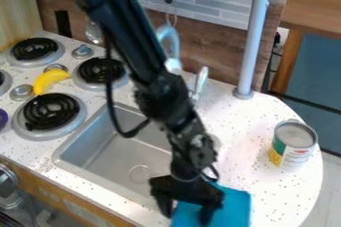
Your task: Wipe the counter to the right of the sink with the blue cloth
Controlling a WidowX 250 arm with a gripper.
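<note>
Near the bottom edge, the black gripper (187,213) hangs, fingers apart, at a flat teal piece (234,207) beside the smooth metal sink (120,154).

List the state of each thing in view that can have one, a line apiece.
Pincer: open, over the blue cloth
Blue cloth: laid out, partly hidden by the pincer
Can: upright, top apparently closed
Banana: lying down, unpeeled
Burner coils: dark, not glowing

four burners (50,112), one banana (51,78), one can (293,144), one sink (123,152), one cloth (234,204)
</note>
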